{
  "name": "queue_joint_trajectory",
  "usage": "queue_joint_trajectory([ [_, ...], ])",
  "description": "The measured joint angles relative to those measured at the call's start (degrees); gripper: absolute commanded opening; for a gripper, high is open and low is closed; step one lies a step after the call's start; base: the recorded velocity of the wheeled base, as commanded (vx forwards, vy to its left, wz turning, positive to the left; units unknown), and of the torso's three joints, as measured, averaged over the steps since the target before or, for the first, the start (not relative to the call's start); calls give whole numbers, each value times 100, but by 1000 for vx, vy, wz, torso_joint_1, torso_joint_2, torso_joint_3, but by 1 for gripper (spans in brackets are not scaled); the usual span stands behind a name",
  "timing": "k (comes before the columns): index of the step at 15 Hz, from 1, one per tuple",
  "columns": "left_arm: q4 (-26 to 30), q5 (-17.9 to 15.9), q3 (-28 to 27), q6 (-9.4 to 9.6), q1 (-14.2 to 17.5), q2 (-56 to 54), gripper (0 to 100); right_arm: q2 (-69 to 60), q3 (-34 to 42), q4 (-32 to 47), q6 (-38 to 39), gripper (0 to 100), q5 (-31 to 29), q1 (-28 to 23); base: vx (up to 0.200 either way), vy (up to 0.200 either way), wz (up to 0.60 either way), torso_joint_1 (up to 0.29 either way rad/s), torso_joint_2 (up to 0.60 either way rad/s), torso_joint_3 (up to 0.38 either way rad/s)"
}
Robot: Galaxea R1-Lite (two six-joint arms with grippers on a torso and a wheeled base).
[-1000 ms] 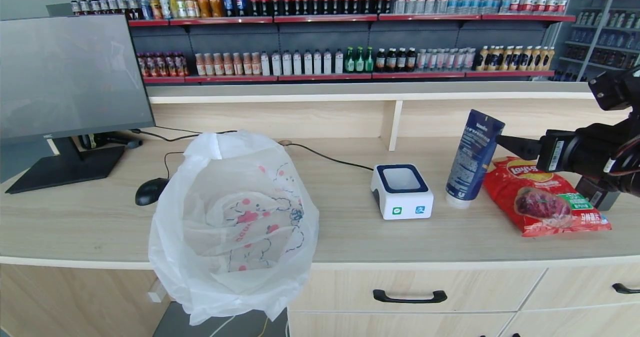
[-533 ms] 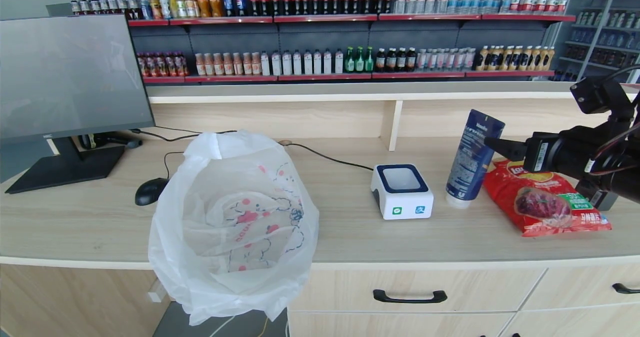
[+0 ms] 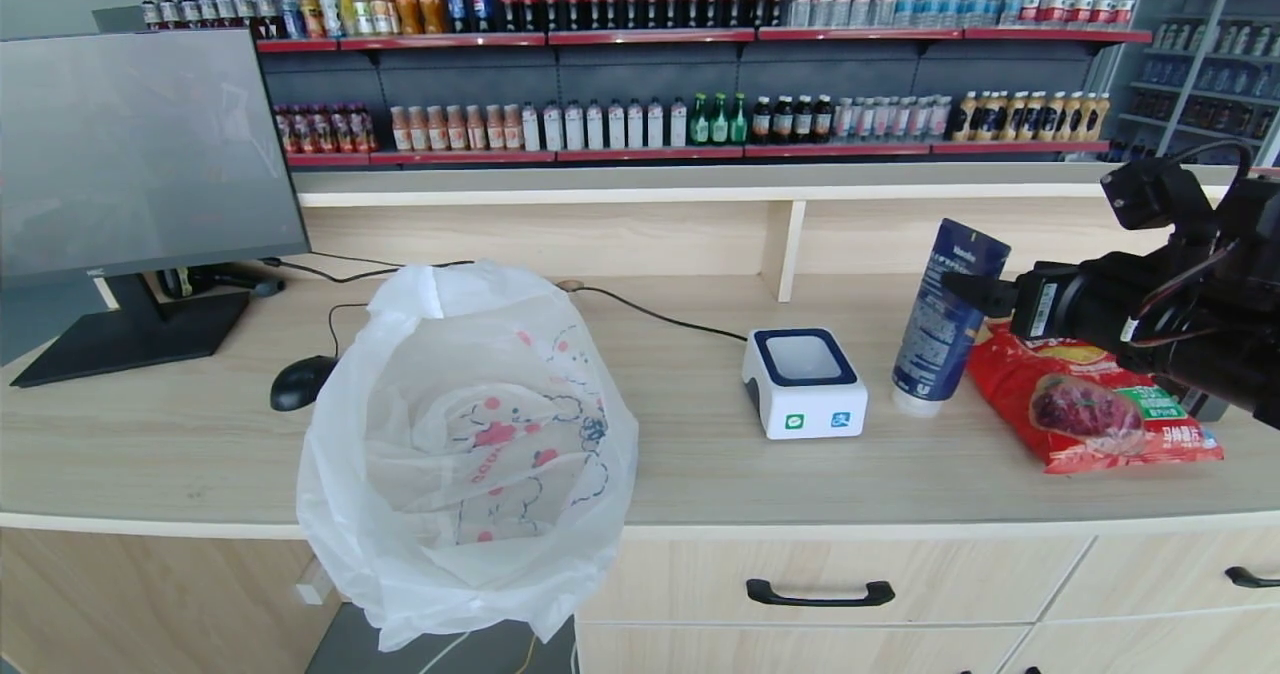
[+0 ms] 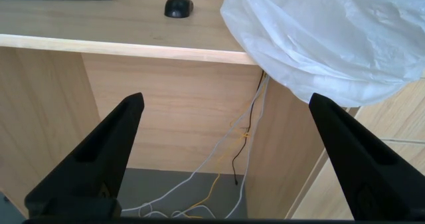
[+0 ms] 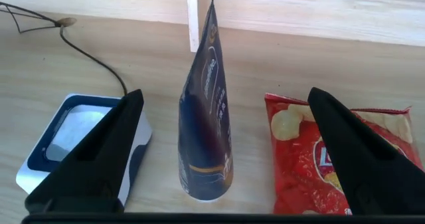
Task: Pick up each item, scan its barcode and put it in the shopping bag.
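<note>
Right pincer [image 3: 975, 292] has advanced toward tube [image 3: 935, 344] — agape.

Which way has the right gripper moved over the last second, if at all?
Yes. The right gripper has moved toward the robot's left, its tip now overlapping the standing blue tube, which stayed put.

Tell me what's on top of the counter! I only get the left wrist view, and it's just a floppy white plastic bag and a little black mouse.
Observer: A tall dark blue squeeze tube stands upright, cap down, just right of a white box scanner.
Operator: Is somebody grabbing it?
Observer: Not gripped: the right gripper is open, spread wider than the tube.
Operator: Anything else?
Observer: A red crinkly crisp bag lies flat beside the tube.
</note>
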Motion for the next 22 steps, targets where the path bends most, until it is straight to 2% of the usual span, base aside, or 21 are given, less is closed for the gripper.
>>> queue_joint_trajectory([
  [3, 0, 0, 0, 0, 0, 0, 100, 78, -16, -228, 98, 100, -335, 250, 0, 0, 0, 0, 0, 0],
  [6, 0, 0, 0, 0, 0, 0, 100, 273, 113, -1413, 322, 100, -580, 361, 0, 0, 0, 0, 0, 0],
  [8, 0, -2, 0, 0, 0, 0, 100, 423, 311, -1763, 399, 100, -914, 435, 0, 0, 0, 0, 0, 0],
  [12, 0, -2, 0, 0, 0, 0, 100, 655, 413, -2299, 311, 100, -955, 584, 0, 0, 0, 0, 0, 0],
  [18, 0, -2, 0, 0, 0, 0, 100, 1214, 1172, -4301, 134, 100, -958, 663, 0, 0, 0, 0, 0, 0],
  [22, 0, 0, 0, 0, 0, 0, 100, 1715, 1353, -5171, 132, 100, -972, 675, 0, 0, 0, 0, 0, 0],
])
